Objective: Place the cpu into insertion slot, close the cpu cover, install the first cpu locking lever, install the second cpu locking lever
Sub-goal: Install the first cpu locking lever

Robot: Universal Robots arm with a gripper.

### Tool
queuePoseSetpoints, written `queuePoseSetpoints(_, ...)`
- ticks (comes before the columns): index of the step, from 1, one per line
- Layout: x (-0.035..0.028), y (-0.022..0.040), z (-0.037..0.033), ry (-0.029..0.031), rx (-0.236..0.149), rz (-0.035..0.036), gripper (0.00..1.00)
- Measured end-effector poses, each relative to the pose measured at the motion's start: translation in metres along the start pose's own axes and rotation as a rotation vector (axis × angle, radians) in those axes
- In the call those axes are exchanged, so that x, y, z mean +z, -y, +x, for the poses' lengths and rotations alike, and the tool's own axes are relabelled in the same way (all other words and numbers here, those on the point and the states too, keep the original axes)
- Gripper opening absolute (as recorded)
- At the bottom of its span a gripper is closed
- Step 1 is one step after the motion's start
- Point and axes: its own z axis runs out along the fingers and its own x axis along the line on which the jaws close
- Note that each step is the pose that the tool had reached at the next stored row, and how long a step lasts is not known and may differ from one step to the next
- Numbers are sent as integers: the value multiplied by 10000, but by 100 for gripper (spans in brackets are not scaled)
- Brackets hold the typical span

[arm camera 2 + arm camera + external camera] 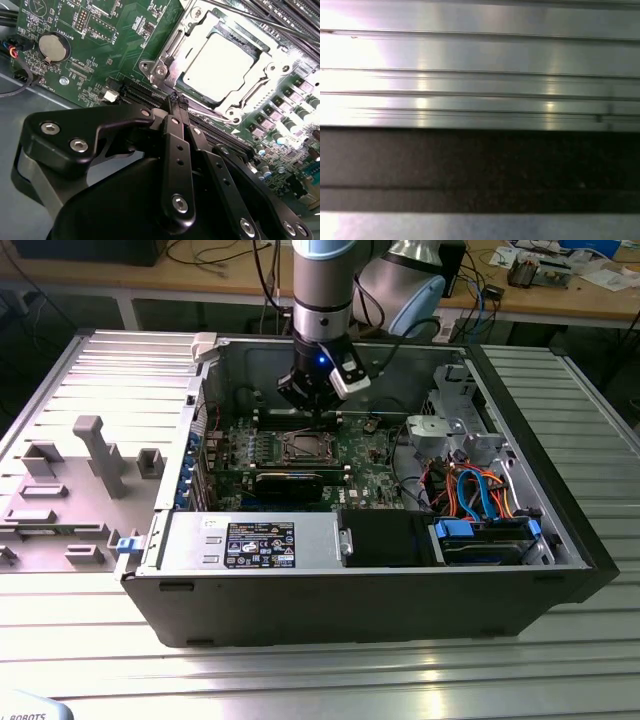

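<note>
Second wrist view, gripper (178, 100): black fingers pressed together, holding nothing, tips just above the green motherboard (100, 55).
Cpu (217, 62): seated in the insertion slot (165, 47), silvery top showing.
Cpu cover (272, 67): lying flat around the cpu.
Exterior view, gripper (318, 412): over the socket inside the computer case (330, 610).

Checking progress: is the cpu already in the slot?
Yes, in the second wrist view the cpu lies in the slot, framed by the cover.

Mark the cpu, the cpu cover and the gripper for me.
cpu (217, 67): second wrist view, middle of its silvery top.
cpu cover (176, 44): second wrist view, frame edge beside the chip.
gripper (177, 102): second wrist view, black fingertips.
</note>
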Motion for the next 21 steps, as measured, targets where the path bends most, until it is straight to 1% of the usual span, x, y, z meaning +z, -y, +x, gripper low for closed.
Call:
queuePoseSetpoints(6, 51, 2, -8, 0, 1, 0, 11)
queuePoseSetpoints(11, 80, 2, -19, 0, 12, 0, 11)
queuePoseSetpoints(16, 86, 3, -23, 1, 14, 1, 11)
queuePoseSetpoints(21, 62, 2, -23, 2, 14, -2, 11)
